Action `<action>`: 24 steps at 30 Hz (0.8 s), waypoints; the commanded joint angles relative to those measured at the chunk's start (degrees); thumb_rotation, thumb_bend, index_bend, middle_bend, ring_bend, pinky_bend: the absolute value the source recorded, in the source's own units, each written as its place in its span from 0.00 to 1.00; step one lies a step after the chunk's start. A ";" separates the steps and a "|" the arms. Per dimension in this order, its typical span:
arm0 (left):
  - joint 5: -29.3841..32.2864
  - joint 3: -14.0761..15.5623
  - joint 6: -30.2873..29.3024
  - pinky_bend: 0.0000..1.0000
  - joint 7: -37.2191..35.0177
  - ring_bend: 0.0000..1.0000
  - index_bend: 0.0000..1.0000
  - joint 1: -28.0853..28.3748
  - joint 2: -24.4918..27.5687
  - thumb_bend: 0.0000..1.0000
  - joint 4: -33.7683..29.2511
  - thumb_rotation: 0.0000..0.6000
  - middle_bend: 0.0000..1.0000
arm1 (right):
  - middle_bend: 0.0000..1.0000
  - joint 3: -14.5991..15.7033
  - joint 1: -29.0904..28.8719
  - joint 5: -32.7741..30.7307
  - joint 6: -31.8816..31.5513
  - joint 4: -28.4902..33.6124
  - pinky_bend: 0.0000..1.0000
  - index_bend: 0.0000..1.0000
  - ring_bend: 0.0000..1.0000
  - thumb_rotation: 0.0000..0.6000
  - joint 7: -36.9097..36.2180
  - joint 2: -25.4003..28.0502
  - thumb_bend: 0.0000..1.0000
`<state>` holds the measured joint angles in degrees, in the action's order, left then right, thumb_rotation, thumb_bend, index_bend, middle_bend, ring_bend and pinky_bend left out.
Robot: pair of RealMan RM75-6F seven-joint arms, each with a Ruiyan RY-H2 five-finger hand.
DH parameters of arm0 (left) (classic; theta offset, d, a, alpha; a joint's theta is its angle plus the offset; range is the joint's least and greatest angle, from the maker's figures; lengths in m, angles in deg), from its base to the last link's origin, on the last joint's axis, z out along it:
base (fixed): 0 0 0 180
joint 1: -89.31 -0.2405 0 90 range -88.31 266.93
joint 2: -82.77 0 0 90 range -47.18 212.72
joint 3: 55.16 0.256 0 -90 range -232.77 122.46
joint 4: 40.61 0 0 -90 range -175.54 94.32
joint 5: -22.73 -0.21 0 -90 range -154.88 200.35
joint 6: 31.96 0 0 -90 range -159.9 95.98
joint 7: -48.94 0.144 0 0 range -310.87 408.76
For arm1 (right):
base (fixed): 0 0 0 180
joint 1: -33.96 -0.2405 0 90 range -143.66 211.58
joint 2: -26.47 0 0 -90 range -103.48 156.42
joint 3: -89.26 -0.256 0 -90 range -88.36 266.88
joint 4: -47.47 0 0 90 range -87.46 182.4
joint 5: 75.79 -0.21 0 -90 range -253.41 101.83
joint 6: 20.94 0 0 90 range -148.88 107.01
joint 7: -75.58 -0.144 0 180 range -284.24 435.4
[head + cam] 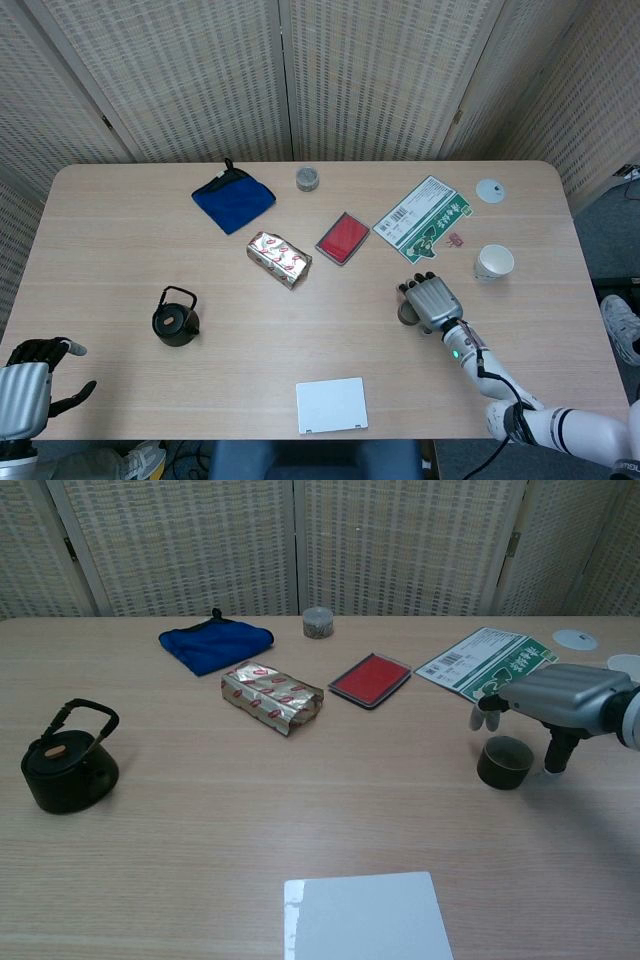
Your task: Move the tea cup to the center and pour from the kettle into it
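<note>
Neither step looks finished: the right hand (pixel 560 705) hovers over the dark tea cup (pixel 504 762), fingers spread around it but not plainly gripping. The kettle (pixel 176 316) sits untouched, well off to that hand's left; the left hand (pixel 30 385) waits open.

Wood table (pixel 120 290): kettle (pixel 176 318), tea cup (pixel 504 762), blue cloth (pixel 233 197), foil packet (pixel 279 259), red case (pixel 343 238), white card (pixel 331 405).
</note>
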<state>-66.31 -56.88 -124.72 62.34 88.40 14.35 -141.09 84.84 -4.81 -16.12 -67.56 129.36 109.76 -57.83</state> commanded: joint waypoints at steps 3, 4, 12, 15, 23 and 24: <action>0.11 0.01 -0.02 0.23 -0.23 0.34 0.45 -0.08 0.08 0.15 0.13 1.00 0.40 | 0.32 0.36 -0.61 -0.71 -0.05 -1.01 0.25 0.32 0.18 1.00 0.23 -0.82 0.10; 0.14 0.01 -0.01 0.23 -0.27 0.34 0.45 -0.09 0.08 0.15 0.16 1.00 0.40 | 0.33 0.43 -0.71 -0.81 -0.03 -1.17 0.25 0.33 0.18 1.00 0.21 -0.93 0.11; 0.47 -0.05 0.09 0.22 -0.61 0.34 0.45 -0.15 -0.09 0.15 0.60 1.00 0.40 | 0.40 0.90 -1.48 -1.63 -0.54 -2.25 0.25 0.42 0.22 1.00 0.46 -1.98 0.22; 0.60 -0.11 0.04 0.22 -0.74 0.34 0.45 -0.20 -0.10 0.15 0.73 1.00 0.40 | 0.43 0.86 -1.63 -1.45 -1.16 -1.61 0.26 0.46 0.24 1.00 0.31 -1.92 0.25; 0.47 -0.21 -0.14 0.22 -1.03 0.34 0.45 -0.22 0.33 0.15 0.67 1.00 0.40 | 0.46 -0.37 -3.28 -0.07 -1.75 3.56 0.26 0.50 0.26 1.00 -0.28 -0.28 0.26; 0.29 -0.20 -0.27 0.22 -0.95 0.34 0.45 -0.25 0.40 0.15 0.62 1.00 0.40 | 0.46 -0.59 -3.74 -0.09 -1.53 4.17 0.26 0.50 0.26 1.00 -0.07 -0.24 0.26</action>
<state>-65.95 -57.09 -124.94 61.36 88.16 14.70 -140.43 84.68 -7.87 -16.43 -69.29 132.71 109.52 -58.38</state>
